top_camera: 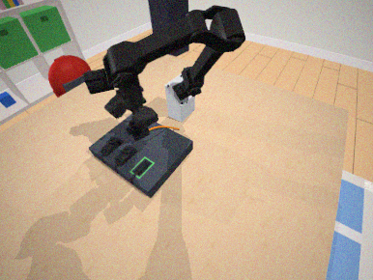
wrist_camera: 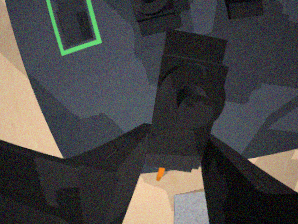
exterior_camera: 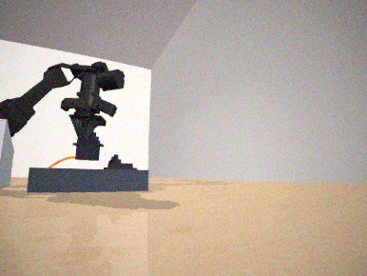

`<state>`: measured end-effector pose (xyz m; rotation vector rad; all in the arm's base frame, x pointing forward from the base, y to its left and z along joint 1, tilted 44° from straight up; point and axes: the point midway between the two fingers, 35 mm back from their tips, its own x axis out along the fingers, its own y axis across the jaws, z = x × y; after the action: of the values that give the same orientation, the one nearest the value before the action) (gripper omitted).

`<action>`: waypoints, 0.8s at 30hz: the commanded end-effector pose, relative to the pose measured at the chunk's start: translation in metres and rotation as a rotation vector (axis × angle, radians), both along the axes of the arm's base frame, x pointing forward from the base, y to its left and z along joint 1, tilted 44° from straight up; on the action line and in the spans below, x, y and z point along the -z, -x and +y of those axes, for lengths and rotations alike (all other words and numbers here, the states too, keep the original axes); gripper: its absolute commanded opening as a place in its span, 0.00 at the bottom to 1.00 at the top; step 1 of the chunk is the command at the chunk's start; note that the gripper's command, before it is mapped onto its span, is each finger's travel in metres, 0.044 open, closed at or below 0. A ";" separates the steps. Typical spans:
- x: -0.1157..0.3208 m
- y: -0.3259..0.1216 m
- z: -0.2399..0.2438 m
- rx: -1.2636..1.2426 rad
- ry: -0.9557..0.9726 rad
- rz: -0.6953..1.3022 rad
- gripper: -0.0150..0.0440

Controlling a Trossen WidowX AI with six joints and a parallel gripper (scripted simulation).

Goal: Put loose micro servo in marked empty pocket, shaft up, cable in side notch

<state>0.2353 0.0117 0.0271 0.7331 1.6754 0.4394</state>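
Plainly, the boxy, matte-black servo (exterior_camera: 87, 151) (wrist_camera: 187, 100) is pinched by the gripper (exterior_camera: 87, 145) (wrist_camera: 176, 136) above the flat slate deck (top_camera: 166, 159) (exterior_camera: 87, 180) (wrist_camera: 100, 90), away from the table's edges.
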 end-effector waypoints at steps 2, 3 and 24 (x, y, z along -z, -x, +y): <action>-0.014 -0.001 0.011 0.005 -0.001 -0.010 0.25; -0.018 -0.001 0.015 0.005 -0.001 -0.010 0.25; -0.055 0.006 0.054 0.167 0.019 0.142 0.25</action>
<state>0.2297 0.0660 0.0813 0.8366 1.7088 0.3244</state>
